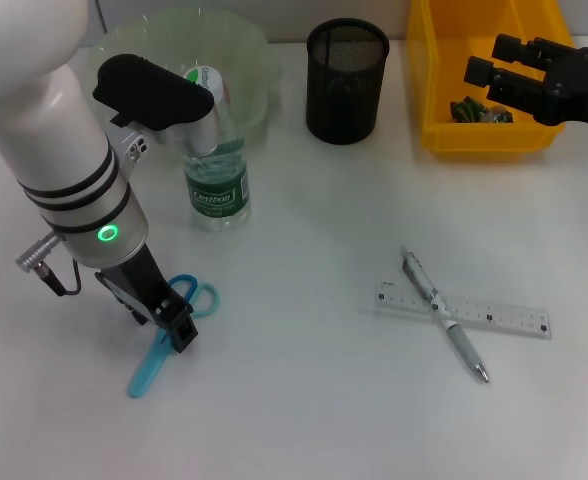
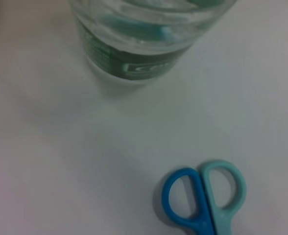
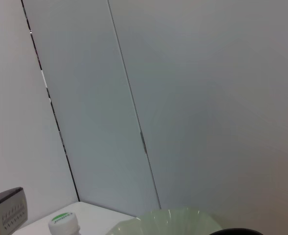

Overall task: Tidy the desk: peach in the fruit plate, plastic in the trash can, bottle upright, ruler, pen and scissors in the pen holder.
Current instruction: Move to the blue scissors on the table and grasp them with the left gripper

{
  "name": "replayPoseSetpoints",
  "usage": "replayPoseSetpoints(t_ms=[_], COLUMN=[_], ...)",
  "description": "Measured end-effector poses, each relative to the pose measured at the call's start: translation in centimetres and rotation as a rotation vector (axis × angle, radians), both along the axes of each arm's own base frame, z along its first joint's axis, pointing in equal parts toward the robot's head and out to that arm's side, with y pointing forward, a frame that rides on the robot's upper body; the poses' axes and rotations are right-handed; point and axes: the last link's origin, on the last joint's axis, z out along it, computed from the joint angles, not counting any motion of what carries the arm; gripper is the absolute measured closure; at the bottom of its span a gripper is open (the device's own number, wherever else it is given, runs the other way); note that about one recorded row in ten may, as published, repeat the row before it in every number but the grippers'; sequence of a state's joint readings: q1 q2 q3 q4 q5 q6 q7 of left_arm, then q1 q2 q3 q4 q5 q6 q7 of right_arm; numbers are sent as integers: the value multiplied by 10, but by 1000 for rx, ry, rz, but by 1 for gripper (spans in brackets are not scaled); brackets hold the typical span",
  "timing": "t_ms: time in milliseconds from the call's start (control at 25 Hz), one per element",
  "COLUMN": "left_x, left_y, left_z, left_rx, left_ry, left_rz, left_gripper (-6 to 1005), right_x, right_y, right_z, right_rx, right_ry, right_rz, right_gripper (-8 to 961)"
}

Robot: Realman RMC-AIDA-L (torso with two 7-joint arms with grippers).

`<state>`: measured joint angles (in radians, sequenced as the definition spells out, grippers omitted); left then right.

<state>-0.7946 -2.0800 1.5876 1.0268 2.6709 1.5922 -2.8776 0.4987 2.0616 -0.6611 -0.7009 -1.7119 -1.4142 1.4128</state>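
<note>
Left hand (image 1: pixel 177 330) down on scissors (image 1: pixel 164 340); bottle (image 1: pixel 216 175) upright just behind.

The bottle (image 1: pixel 217 180) is clear glossy plastic with a green paper-like label. Scissors (image 1: pixel 170 335) have smooth blue plastic handles. The pen holder (image 1: pixel 346 81) is black wire mesh. The ruler (image 1: pixel 464 309) looks transparent plastic; the desk (image 1: pixel 314 400) is matt white.
</note>
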Motion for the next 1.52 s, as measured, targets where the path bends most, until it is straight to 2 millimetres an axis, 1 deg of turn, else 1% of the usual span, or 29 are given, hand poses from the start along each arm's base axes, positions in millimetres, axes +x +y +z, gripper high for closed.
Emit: replayPoseSetpoints(t_ms=[120, 560, 1000, 1200, 1520], left_x=[0, 1, 2, 3, 3], left_y=[0, -1, -1, -1, -1], left_z=[0, -1, -2, -2, -2], left_rx=[-1, -8, -11, -11, -11], left_ry=[-1, 1, 3, 3, 3], left_rz=[1, -2, -10, -12, -13], left_gripper=[417, 412, 527, 610, 707], right_x=[0, 0, 0, 0, 1], right_y=[0, 0, 0, 0, 1], right_z=[0, 0, 0, 0, 0], right_rx=[0, -1, -1, -1, 5], right_ry=[0, 1, 1, 1, -3], right_rz=[0, -1, -1, -1, -7], right_gripper=[331, 331, 331, 331, 331])
